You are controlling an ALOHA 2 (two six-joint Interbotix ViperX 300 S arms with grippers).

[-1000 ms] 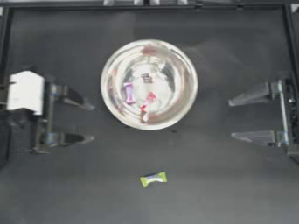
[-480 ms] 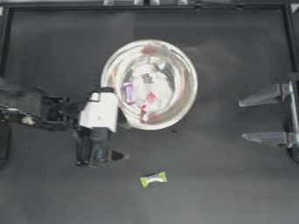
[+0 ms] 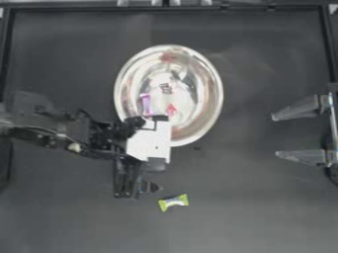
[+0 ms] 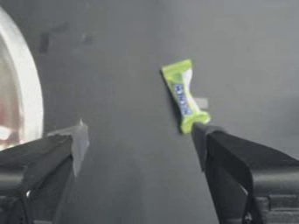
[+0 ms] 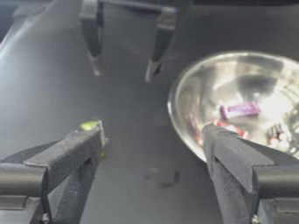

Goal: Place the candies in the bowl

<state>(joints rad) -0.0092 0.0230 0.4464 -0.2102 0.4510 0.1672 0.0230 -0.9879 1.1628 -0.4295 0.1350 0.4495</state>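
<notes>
Left gripper (image 3: 135,189) hangs with jaws spread over the dark table (image 3: 264,217), just beside the lime green candy (image 3: 173,201), which lies apart from the silver bowl (image 3: 208,94). Purple candy (image 3: 146,104) and red candy (image 3: 171,110) lie inside the bowl. Right gripper (image 3: 290,136) waits open at the right edge.

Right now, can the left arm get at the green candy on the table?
Probably yes: the left end effector hangs open just beside the green candy, which lies alone on bare table, clear of the bowl.
</notes>
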